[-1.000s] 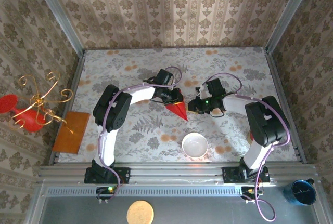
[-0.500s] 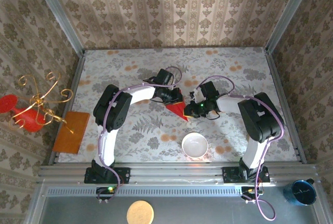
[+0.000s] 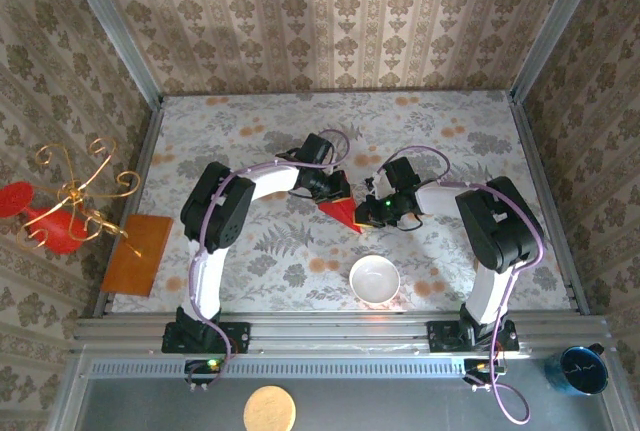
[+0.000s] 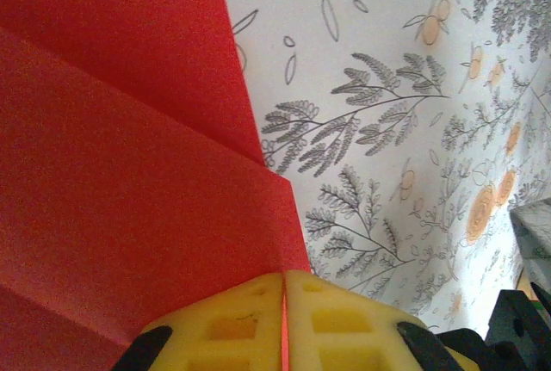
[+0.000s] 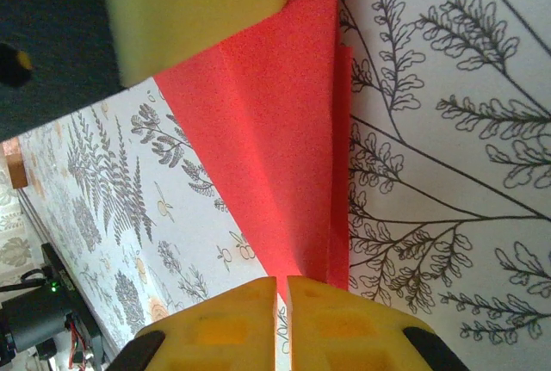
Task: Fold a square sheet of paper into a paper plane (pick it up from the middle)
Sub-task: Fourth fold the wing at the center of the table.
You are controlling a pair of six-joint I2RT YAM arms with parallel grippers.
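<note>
The red paper [image 3: 343,213] lies mid-table, folded into a pointed wedge with its tip toward the near side. My left gripper [image 3: 335,191] is at its wide far end. In the left wrist view the yellow pads [image 4: 215,328] are shut on the paper's edge [image 4: 129,173], with a thin red line between them. My right gripper [image 3: 368,213] meets the paper's point from the right. Its yellow pads [image 5: 344,328] are almost together at the narrow tip of the paper [image 5: 275,156], and red reaches into the slim gap. The left gripper's finger [image 5: 198,1] shows at the far end.
A white bowl [image 3: 374,278] sits just in front of the paper. An orange-brown board [image 3: 137,253] lies at the table's left edge, next to a red ornament with gold wire curls [image 3: 60,206]. A blue cup [image 3: 582,369] and a tan disc [image 3: 269,411] sit below the rail.
My right gripper has moved left up to the paper's point, then held there. The left gripper and the paper have stayed almost still.
</note>
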